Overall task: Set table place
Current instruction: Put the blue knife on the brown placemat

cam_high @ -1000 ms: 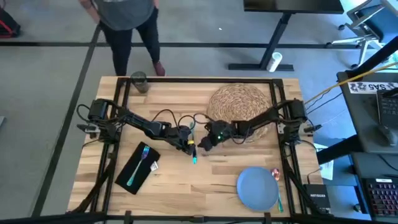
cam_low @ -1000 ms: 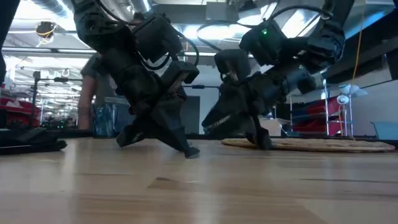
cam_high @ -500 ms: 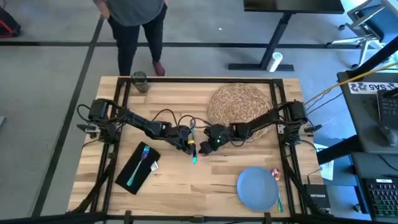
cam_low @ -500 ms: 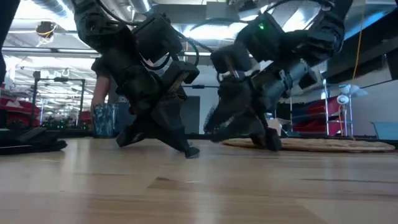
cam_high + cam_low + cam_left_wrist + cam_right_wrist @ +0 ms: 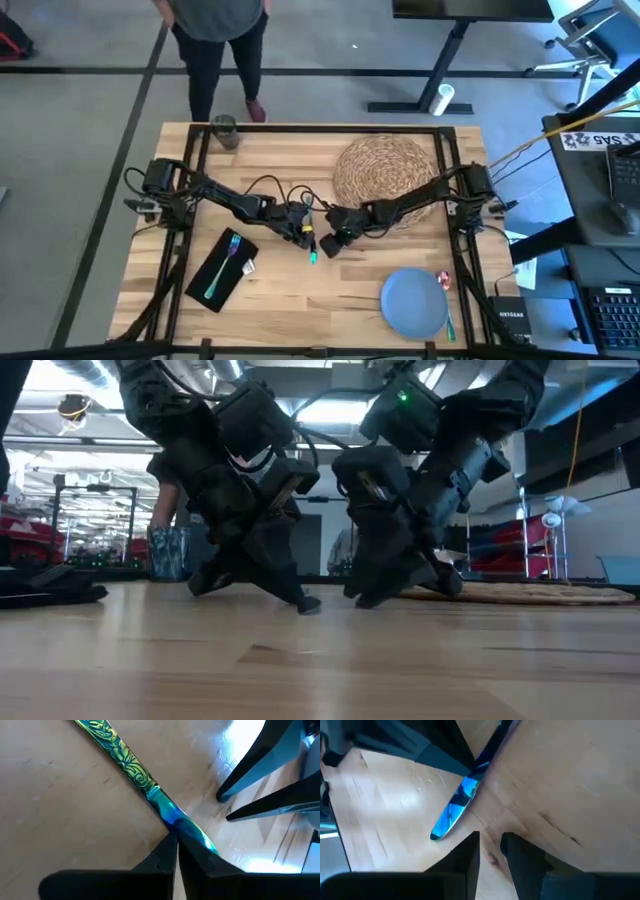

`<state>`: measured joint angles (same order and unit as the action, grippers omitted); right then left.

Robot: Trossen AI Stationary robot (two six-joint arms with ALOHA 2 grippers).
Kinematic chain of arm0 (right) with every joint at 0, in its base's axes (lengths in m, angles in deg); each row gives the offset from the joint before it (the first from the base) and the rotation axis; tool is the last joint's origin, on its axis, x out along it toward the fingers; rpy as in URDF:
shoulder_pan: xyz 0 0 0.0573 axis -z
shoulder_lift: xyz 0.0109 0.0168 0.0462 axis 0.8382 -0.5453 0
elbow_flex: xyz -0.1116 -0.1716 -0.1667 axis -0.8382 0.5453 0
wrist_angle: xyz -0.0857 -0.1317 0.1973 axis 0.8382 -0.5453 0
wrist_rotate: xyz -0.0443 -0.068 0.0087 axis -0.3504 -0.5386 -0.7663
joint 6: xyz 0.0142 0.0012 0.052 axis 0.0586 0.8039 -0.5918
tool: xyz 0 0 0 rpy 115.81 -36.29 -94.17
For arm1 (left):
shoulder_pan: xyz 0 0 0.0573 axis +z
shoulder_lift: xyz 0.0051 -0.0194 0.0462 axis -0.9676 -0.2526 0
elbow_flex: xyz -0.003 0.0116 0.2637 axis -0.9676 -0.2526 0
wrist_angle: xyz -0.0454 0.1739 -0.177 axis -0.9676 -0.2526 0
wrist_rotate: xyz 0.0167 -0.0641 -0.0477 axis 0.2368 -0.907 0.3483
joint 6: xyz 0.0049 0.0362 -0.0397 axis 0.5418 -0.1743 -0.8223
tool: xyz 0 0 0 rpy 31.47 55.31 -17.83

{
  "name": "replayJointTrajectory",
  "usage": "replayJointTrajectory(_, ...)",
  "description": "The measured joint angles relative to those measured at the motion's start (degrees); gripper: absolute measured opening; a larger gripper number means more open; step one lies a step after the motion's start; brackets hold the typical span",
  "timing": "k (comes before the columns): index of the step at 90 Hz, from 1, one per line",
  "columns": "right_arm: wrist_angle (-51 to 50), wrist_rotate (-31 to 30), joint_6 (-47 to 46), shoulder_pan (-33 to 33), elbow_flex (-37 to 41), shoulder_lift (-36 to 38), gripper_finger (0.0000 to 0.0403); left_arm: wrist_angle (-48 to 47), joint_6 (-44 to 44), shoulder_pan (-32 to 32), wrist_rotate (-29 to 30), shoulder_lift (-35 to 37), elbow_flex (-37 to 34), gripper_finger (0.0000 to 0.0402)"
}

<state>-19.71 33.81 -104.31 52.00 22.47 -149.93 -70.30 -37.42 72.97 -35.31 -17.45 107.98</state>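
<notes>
Knife [image 5: 165,810] flat on desk [image 5: 300,300], left gripper [image 5: 176,840] clamped on it; right gripper [image 5: 490,845] just beside, fingers slightly apart.

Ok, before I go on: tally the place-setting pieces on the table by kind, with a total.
Round woven straw placemat: 1
Round blue plate: 1
Black rectangular napkin: 1
Small grey glass: 1
Cutlery: 3 (teal fork, iridescent blue-green knife pinched by the left gripper, teal-handled spoon)
Total: 7
</notes>
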Motion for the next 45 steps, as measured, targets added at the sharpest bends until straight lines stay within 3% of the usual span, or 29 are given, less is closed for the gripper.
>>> replayJointTrajectory(45,5.2,0.2,-0.6,0.1,-0.1,-0.3,0.0083,0.3,1.5,0.0,-0.3,0.0,-0.1,0.0000)
